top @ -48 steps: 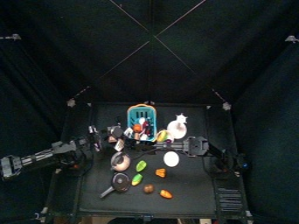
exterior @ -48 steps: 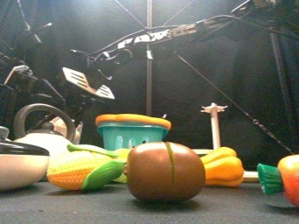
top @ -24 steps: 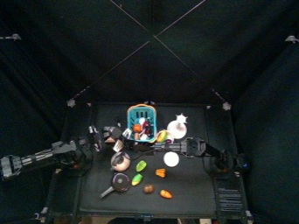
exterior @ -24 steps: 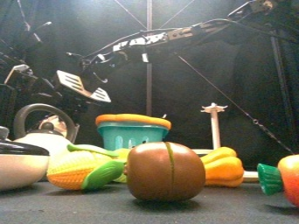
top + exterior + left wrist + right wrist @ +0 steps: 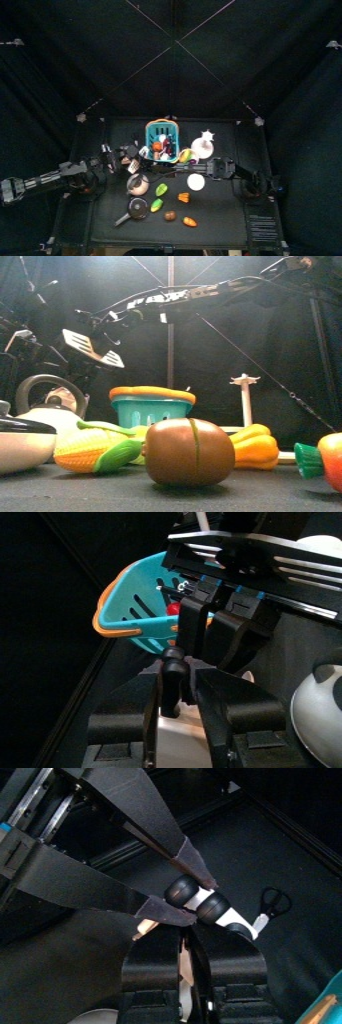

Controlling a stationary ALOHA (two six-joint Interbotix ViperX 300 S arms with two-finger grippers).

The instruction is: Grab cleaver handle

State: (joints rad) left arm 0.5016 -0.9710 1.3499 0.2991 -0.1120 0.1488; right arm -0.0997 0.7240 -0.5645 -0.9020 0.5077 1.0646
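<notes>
**Top view.** The small black table is crowded with toy food and cookware. The teal plastic basket with an orange rim stands at its far side. The 2 arms meet near the table's left part, but the cleaver is too small to pick out here, and nothing has visibly shifted.

**Front view.** The right arm reaches across from the upper right. The right gripper holds the small toy cleaver with a flat, pale grey rectangular blade in the air, well above the table, at the left, just behind the kettle's handle. The cleaver handle, black and white with round bulges, sits between the left gripper's fingertips. Over the last second the right gripper has drifted slightly left and up. I take this to mean the grab is made and the grip is holding.

**Left wrist view.** The left gripper hovers with its jaws part-closed on a pale object. The teal basket lies beyond it, and the other arm's black links pass close by.

**Right wrist view.** The jaws stand narrow, pinched on a pale piece that I take to be the blade.
</notes>
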